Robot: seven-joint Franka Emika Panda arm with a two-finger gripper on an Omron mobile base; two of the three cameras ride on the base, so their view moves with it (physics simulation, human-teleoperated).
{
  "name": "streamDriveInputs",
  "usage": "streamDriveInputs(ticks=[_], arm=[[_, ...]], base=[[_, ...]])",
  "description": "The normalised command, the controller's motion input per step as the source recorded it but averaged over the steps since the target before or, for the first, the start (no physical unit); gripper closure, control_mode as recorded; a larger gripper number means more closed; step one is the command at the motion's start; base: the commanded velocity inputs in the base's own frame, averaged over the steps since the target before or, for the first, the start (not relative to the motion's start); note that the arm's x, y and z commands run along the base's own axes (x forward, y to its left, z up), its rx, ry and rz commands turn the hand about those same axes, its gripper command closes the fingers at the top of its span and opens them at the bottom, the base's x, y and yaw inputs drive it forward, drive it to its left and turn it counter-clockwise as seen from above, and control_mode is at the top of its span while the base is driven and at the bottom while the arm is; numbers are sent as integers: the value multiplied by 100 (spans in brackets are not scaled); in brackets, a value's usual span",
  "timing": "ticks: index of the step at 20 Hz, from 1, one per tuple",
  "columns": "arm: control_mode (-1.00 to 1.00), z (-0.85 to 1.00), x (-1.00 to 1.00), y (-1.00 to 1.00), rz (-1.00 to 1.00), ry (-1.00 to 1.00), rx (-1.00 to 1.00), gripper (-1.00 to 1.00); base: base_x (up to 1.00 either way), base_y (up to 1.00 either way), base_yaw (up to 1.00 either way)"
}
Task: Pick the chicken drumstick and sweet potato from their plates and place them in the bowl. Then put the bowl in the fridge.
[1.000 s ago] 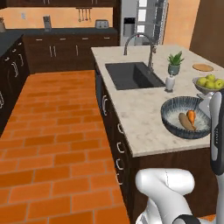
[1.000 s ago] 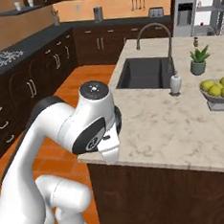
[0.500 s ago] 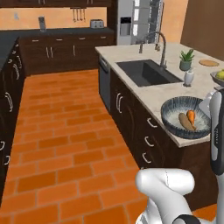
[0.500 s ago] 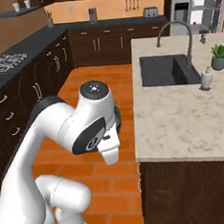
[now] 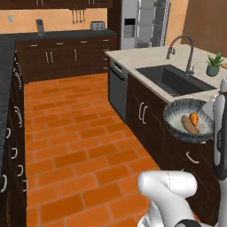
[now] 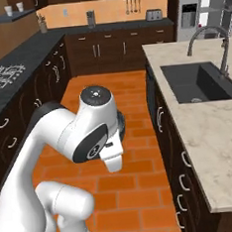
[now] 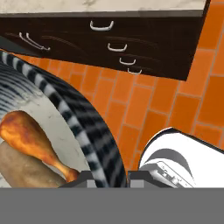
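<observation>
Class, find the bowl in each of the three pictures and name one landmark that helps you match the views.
Left base view: the bowl is at the right edge, held off the counter beside the island, food inside.
Right base view: almost wholly hidden behind the gripper, just a sliver of dark rim showing.
Hand view: its striped rim curves across the lower left, clamped in the pincer.
Shared landmark: the island's dark drawers with pale handles.

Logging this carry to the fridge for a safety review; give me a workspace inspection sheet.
Surface: island counter, pale stone, with a sink.
Job's things: bowl held up beside the counter; chicken drumstick and sweet potato lie inside; fridge stands far ahead.
Clutter: potted plant by the faucet.
Grippers: hand shut on the bowl's rim.
Cables: nothing seen.
Surroundings: brick floor, dark cabinets.
</observation>
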Motion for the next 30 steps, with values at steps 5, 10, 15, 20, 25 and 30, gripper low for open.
streamDriveInputs(ticks=[5, 10, 15, 20, 25, 30], arm=[[100, 0, 0, 0, 0, 0, 0, 100], [100, 0, 0, 0, 0, 0, 0, 100], [100, 0, 0, 0, 0, 0, 0, 100], [100, 0, 0, 0, 0, 0, 0, 100], [100, 0, 0, 0, 0, 0, 0, 100], [100, 0, 0, 0, 0, 0, 0, 100]], base=[[100, 13, 9], [100, -16, 31], [100, -53, 34], [100, -25, 21], [100, 37, 0], [100, 41, -2]])
